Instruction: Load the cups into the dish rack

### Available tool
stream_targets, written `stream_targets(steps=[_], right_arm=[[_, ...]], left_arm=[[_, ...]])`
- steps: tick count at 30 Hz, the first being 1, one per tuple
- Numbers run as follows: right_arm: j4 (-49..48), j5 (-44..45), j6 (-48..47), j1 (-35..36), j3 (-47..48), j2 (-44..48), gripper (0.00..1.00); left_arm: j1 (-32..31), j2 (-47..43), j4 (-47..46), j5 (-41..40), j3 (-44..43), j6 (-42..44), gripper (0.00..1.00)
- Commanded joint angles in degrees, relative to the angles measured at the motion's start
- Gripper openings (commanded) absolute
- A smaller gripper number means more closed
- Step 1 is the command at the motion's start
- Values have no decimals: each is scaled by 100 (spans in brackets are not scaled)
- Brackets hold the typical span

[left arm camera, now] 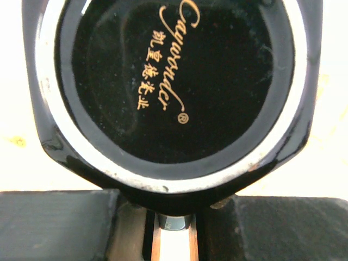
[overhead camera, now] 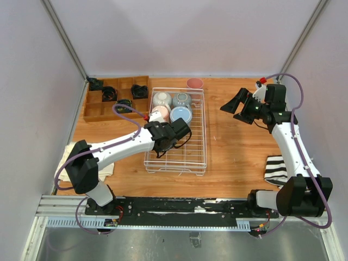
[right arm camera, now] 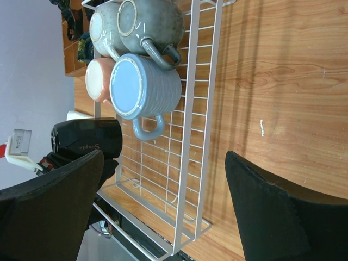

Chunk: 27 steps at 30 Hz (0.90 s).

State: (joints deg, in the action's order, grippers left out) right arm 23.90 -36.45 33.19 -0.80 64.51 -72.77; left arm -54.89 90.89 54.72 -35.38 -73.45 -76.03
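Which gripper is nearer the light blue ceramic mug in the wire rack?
Left. The left gripper, shut on a black ceramic mug, hangs nearside of the light blue mug; the right gripper is open, past the white wire rack's right edge.

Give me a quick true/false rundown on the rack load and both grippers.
1. The left gripper holds the black mug within the dish rack outline. True.
2. The right gripper is shut on a cup. False: it is open and empty.
3. The white mug, grey-green mug, pale pink mug and light blue mug sit at the rack's far end. True.
4. The pink tumbler is in the rack. False: it stands on the table beyond the far edge.
5. The wooden tray is right of the rack. False: it is far left.
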Motion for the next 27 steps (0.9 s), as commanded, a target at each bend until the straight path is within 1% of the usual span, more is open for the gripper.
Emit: stream_targets(steps=[1,11,27], right_arm=[[-91,-158,-42,-87,-86,55,94],[-95,-166,-25,-87,-132,118,94],[-103,-239,-23,-79,-227,56,94]], left_arm=[[-47,-194,-226,-507,246,-315,1],[-61,84,-595,-559,475,-320,0],[-153,416,-545,-646,661,-708,0]])
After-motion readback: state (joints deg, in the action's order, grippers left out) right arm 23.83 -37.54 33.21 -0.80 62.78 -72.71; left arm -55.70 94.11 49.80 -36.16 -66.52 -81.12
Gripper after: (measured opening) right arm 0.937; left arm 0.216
